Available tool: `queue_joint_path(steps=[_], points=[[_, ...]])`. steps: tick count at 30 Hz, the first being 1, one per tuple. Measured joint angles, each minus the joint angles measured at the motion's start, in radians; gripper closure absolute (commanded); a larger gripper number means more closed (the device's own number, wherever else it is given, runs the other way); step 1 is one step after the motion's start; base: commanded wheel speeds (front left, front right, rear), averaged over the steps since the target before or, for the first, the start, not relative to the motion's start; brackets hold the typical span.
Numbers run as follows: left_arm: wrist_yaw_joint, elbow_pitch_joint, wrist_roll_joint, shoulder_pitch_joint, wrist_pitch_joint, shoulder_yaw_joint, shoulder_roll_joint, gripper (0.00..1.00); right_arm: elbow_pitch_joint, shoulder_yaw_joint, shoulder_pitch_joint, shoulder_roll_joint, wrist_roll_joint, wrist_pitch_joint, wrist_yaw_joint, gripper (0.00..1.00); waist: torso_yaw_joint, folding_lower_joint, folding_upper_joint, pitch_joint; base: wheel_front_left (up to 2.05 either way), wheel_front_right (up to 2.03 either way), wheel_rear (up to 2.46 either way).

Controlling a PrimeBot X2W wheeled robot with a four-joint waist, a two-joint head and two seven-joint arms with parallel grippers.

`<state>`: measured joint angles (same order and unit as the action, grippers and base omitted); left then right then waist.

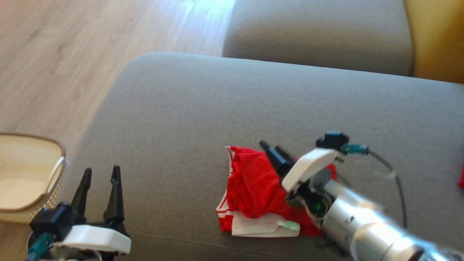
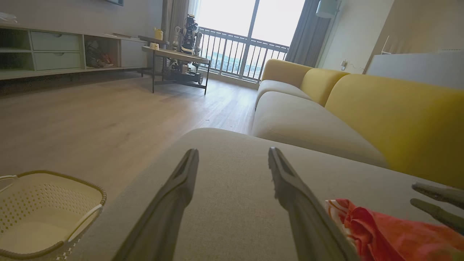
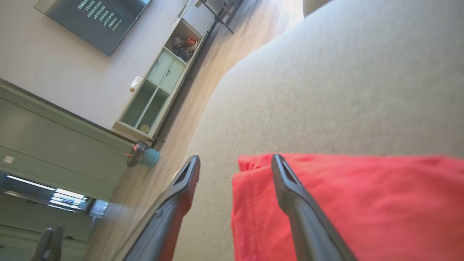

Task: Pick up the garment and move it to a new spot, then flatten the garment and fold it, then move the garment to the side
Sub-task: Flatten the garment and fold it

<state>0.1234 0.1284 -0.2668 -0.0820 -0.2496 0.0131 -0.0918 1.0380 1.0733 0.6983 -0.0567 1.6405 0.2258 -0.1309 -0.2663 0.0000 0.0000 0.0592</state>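
Right gripper (image 1: 270,145) low over crumpled red garment (image 1: 253,185), fingers parted, gripping nothing. Garment on grey sofa cushion (image 1: 188,108), toward front edge. Left gripper (image 1: 101,169) well apart, spread wide, empty. Cream basket (image 1: 54,188) on floor (image 1: 54,54) beside.

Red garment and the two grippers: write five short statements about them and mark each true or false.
1. The red garment lies on the grey sofa cushion. True.
2. The left gripper is shut on the garment. False: it is open, apart from the garment, with nothing between its fingers.
3. The right gripper is open, its fingers at the garment. True.
4. The garment sits in the basket. False: the basket stands on the floor beside the sofa, and the garment is not in it.
5. The garment is spread flat and smooth. False: it is bunched and creased.
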Motion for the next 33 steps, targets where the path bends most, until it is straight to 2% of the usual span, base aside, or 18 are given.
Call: queue_joint_path(steps=[5, 7, 9, 12, 15, 17, 20, 24, 27, 30, 33], points=[[-0.001, -0.027, 0.000, -0.010, 0.000, -0.009, 0.002, 0.00, 0.126, 0.018, 0.095, -0.012, -0.098, 0.018, 0.000, 0.00, 0.051, 0.0000, 0.0000, 0.010, 0.00, 0.00, 0.00], [-0.001, -0.039, 0.000, -0.010, 0.000, -0.013, 0.004, 0.00, 0.161, 0.020, 0.126, -0.035, -0.176, 0.021, 0.000, 0.00, 0.071, 0.0000, 0.0000, 0.011, 0.00, 0.00, 0.00], [-0.004, -0.048, 0.000, -0.010, 0.000, -0.017, 0.006, 0.00, 0.169, -0.024, 0.160, -0.076, -0.241, 0.022, 0.000, 0.00, 0.091, 0.0000, 0.0000, 0.008, 0.00, 0.00, 0.00], [-0.009, -0.059, -0.002, -0.009, 0.000, -0.024, 0.012, 0.00, 0.149, -0.116, 0.191, -0.139, -0.362, 0.023, 0.000, 0.00, 0.121, 0.0000, 0.0000, 0.002, 0.00, 0.00, 0.00], [-0.009, -0.062, -0.009, -0.008, 0.000, -0.027, 0.016, 0.00, 0.079, -0.244, 0.177, -0.203, -0.530, 0.024, 0.000, 0.00, 0.147, 0.0000, 0.0000, -0.006, 0.00, 0.00, 0.00], [-0.009, -0.063, -0.009, -0.007, 0.000, -0.027, 0.020, 0.00, 0.007, -0.364, 0.128, -0.233, -0.630, 0.025, 0.000, 0.00, 0.162, 0.0000, 0.0000, -0.011, 0.00, 0.00, 0.00], [-0.009, -0.063, -0.009, -0.007, 0.000, -0.030, 0.025, 0.00, -0.117, -0.549, -0.009, -0.260, -0.862, 0.026, 0.000, 0.00, 0.181, 0.0000, 0.0000, -0.018, 0.00, 0.00, 0.00], [-0.009, -0.062, -0.009, -0.006, 0.000, -0.030, 0.030, 0.00, -0.306, -0.838, -0.253, -0.229, -1.161, 0.025, 0.000, 0.00, 0.193, 0.0000, 0.0000, -0.025, 0.00, 0.00, 0.00], [-0.009, -0.058, -0.009, -0.006, 0.000, -0.030, 0.033, 0.00, -0.457, -1.021, -0.418, -0.130, -1.357, 0.026, 0.000, 0.00, 0.195, 0.0000, 0.0000, -0.027, 0.00, 0.00, 0.00], [-0.009, -0.056, -0.009, -0.006, 0.000, -0.030, 0.034, 0.00, -0.578, -1.112, -0.535, -0.030, -1.502, 0.025, 0.000, 0.00, 0.191, 0.0000, 0.0000, -0.028, 0.00, 0.00, 0.00], [-0.008, -0.054, -0.009, -0.006, 0.000, -0.030, 0.035, 0.00, -0.672, -1.154, -0.592, 0.000, -1.563, 0.009, 0.000, 0.00, 0.188, 0.0000, 0.0000, -0.030, 0.00, 0.00, 0.00]])
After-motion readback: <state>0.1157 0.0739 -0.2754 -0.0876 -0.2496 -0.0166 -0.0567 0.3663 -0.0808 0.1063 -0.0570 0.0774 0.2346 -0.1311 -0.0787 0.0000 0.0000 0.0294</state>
